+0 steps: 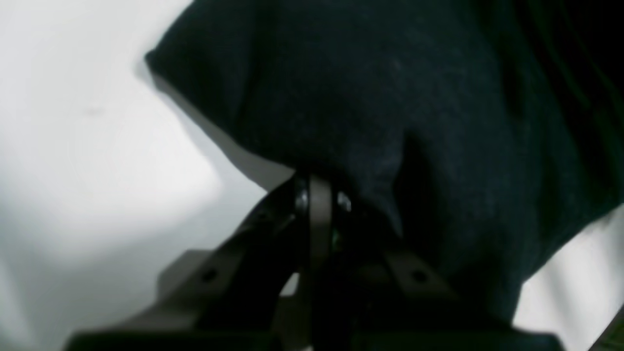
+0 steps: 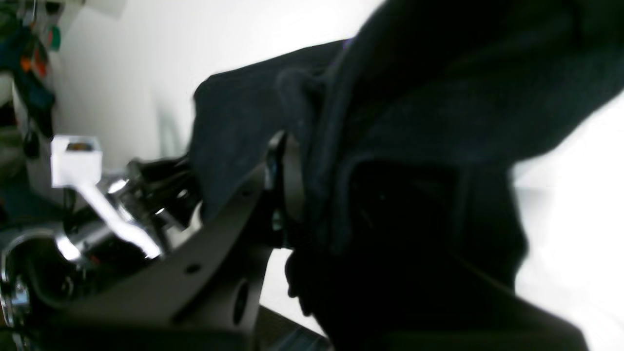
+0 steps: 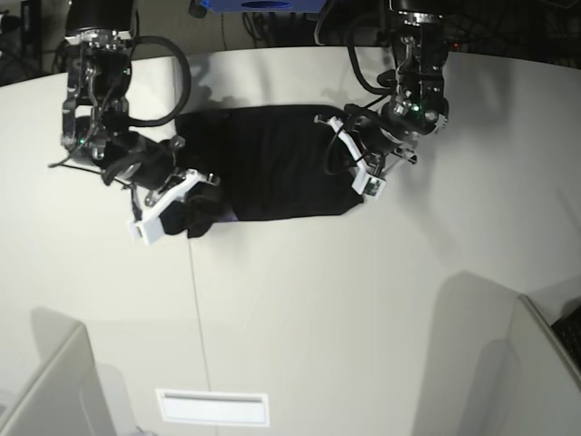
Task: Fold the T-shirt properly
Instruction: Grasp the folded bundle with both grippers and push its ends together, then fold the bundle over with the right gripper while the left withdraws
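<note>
T-shirt (image 3: 272, 163) on white table (image 3: 363, 309), part folded, between arms. Left gripper (image 1: 319, 195) pinches edge; right gripper (image 2: 285, 180) pinches bunched corner. Cloth looks soft, light, droopy: grip hems, corners.

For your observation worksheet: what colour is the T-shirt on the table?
Black, plain on the side showing. The T-shirt shows best in the base view.

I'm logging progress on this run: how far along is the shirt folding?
Partly done. The T-shirt lies as a narrowed band on the table, so some folding looks finished. In hand: the left end effector and right end effector each grip an end of the cloth. Left: the closing folds.
</note>
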